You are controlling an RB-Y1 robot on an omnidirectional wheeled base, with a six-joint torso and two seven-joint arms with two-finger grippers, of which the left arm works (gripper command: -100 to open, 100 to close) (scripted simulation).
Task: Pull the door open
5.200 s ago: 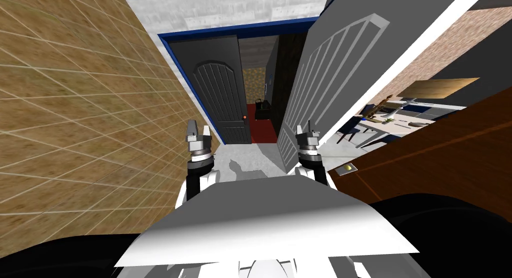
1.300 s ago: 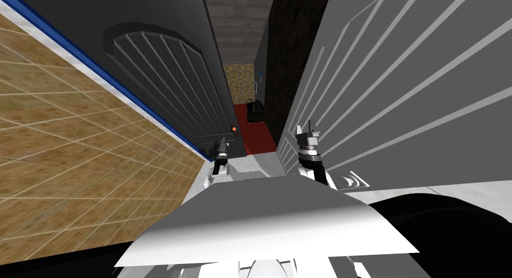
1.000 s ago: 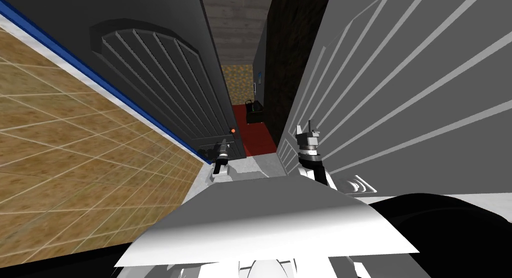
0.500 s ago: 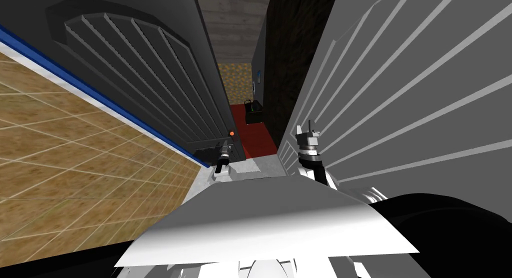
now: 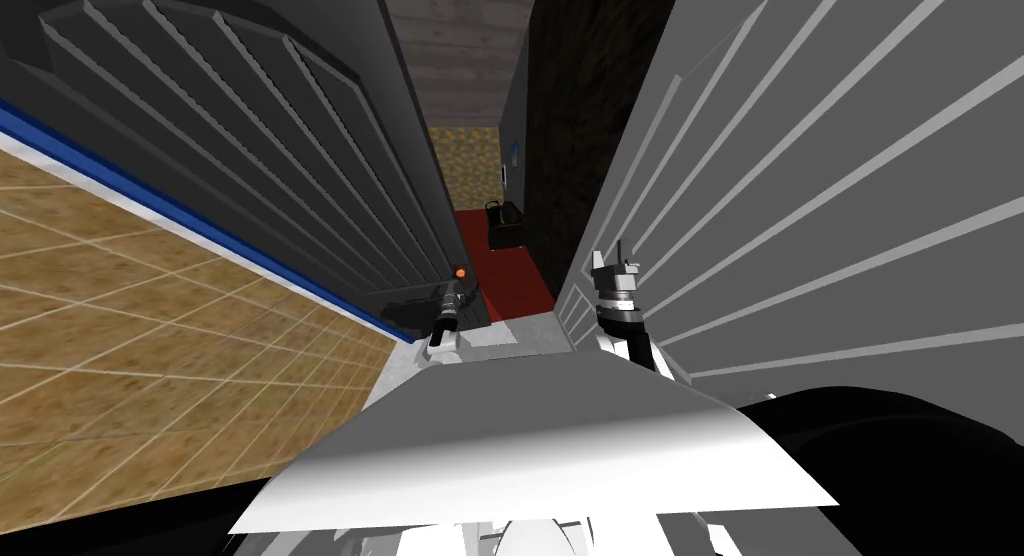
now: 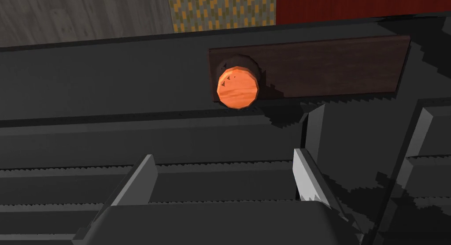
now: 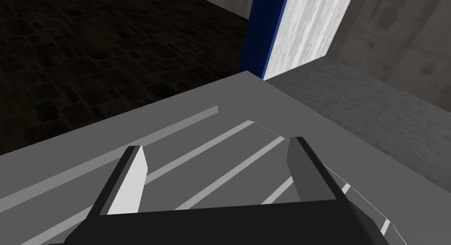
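Head view: the dark door stands on the left and a grey panelled door on the right, with a narrow strip of red floor between. The left gripper is just below the orange knob.

Left wrist view: fingers apart, knob beyond their tips, not touched.

Right wrist view: the right gripper is spread too, empty, over the grey door.

Right side: grey door with pale raised stripes. Left side: tan tiled wall. In the gap between them: red floor carrying a dark case, near a dark stone wall; yellow patterned wall farther back
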